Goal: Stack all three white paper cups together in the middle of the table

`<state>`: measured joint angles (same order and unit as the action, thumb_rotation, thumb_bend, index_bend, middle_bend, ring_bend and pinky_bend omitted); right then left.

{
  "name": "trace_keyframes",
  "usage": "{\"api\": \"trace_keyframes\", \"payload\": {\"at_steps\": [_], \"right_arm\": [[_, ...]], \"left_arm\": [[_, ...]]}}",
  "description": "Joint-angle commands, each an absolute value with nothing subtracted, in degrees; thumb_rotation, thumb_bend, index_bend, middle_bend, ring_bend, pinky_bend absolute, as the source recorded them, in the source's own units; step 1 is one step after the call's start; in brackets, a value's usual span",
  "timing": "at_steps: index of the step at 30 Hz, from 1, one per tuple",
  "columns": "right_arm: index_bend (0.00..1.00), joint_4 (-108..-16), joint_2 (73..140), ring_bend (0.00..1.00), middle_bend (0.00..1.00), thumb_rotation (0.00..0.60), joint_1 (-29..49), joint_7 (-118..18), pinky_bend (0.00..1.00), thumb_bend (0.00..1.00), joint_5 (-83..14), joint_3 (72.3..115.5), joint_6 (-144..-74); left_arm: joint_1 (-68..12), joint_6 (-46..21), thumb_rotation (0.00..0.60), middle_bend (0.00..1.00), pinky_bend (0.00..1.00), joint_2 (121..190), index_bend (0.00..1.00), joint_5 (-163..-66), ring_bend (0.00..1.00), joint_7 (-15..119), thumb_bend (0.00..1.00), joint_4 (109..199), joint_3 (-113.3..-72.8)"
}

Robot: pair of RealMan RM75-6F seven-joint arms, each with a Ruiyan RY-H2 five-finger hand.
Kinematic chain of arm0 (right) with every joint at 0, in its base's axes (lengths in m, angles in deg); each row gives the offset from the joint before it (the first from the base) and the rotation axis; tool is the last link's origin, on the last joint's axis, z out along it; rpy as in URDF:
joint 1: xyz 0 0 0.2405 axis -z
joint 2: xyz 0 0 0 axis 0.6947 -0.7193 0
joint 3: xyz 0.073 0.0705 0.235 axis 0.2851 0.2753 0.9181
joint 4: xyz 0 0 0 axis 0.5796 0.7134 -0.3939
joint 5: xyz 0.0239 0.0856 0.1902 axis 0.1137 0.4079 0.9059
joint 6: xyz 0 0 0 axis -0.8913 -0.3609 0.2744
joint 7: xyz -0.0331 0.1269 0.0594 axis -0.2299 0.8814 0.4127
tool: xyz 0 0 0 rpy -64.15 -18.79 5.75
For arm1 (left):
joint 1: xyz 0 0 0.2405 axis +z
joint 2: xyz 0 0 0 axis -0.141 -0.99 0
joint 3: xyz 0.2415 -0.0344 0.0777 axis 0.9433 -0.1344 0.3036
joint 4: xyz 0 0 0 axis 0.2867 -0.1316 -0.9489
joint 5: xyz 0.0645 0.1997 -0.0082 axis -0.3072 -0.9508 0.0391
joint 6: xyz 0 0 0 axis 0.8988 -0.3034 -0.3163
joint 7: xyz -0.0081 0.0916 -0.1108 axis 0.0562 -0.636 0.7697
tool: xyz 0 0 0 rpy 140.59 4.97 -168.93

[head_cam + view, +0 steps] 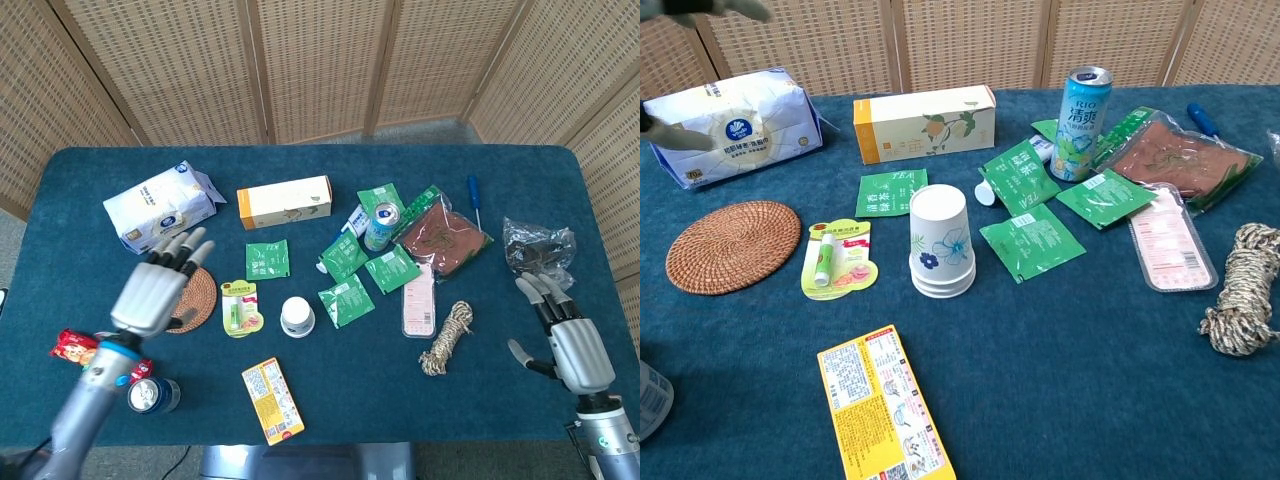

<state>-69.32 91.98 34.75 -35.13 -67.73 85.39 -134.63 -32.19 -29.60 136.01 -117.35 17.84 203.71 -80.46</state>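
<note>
A staged test room rather than a home is showing here: woven screen panels (320, 60) are closing in a blue-clothed table (330, 410), and unrelated groceries are lying scattered to its edges, a tissue pack (160, 205) near the far-left corner.

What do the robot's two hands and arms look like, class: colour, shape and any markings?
Both the left hand and right hand are silver-grey metal, shaped like human hands, with light grey fingertips. Each wrist carries a blue ring above a smooth grey arm. Black cables show, but no sleeves.
</note>
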Motion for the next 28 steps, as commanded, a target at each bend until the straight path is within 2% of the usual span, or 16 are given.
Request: {"api": "trace_keyframes", "payload": {"at_steps": [1, 7, 17, 28], "right_arm": [[0.03, -69.6, 92.08, 0.0, 0.0, 0.6, 34.72, -36.08, 0.19, 0.33, -67.9, 85.25, -134.5], [0.03, -69.8, 92.17, 0.0, 0.0, 0.6, 34.83, -36.85, 0.19, 0.33, -67.05, 85.36, -134.01], [0.03, -69.89, 92.32, 0.0, 0.0, 0.6, 34.91, -39.59, 0.19, 0.34, -66.08, 85.85, -133.63], [0.03, -69.71, 92.36, 0.0, 0.0, 0.6, 35.16, -42.16, 0.19, 0.34, -64.88, 86.34, -133.31]], "left_arm": [[-21.49, -32.05, 0.6, 0.0, 0.11, 127.28, 0.0, -133.63, 0.0, 34.26, 0.26, 196.27, -71.91], [-13.7, -37.77, 0.6, 0.0, 0.11, 126.35, 0.0, -141.06, 0.0, 44.17, 0.26, 188.57, -69.3], [-3.75, -45.35, 0.6, 0.0, 0.08, 129.06, 0.0, -143.93, 0.0, 52.09, 0.26, 178.18, -70.91], [-0.55, -44.65, 0.6, 0.0, 0.06, 129.94, 0.0, -145.29, 0.0, 54.57, 0.26, 174.57, -73.53]]}}
